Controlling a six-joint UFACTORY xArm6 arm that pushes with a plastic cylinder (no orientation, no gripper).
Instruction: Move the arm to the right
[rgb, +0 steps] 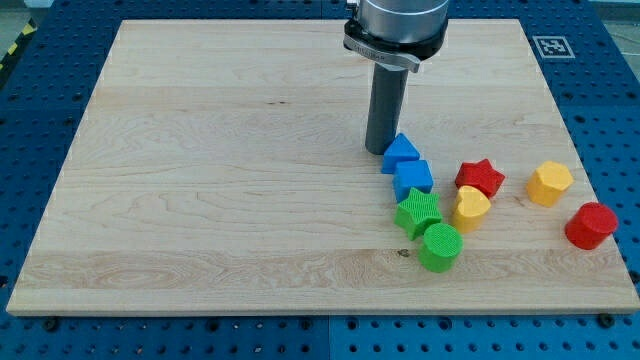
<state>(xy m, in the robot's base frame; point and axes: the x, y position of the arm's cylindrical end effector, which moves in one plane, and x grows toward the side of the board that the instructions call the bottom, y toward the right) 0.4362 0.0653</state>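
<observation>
Starting at the view's left, you have a long bare stretch of the wooden counter (200, 180), a pale board lying on a blue pegboard base (40, 60). Your rod comes down from a grey collar at the view's top, and my tip (383, 152) meets the counter just left of centre-right, touching or all but touching the upper left side of the blue pointed block (400, 152); you cannot tell which from this angle. There is no hand on this arm, only the straight rod, so nothing is held or pinched. Directly below that first block sits the blue cube (413, 178), pressed against it. Below the cube comes the green star (418, 211), and below that, slightly toward the view's right, the green cylinder (439, 246); the four form a touching column running toward the view's bottom. Next to the right, the yellow rounded block (471, 208) leans against the red star (480, 178) above it. Further right, apart from these, stands the yellow hexagon (550, 183), and last, near the counter's right edge, the red cylinder (591, 225). A black-and-white marker tag (553, 46) sits at the top right corner.
</observation>
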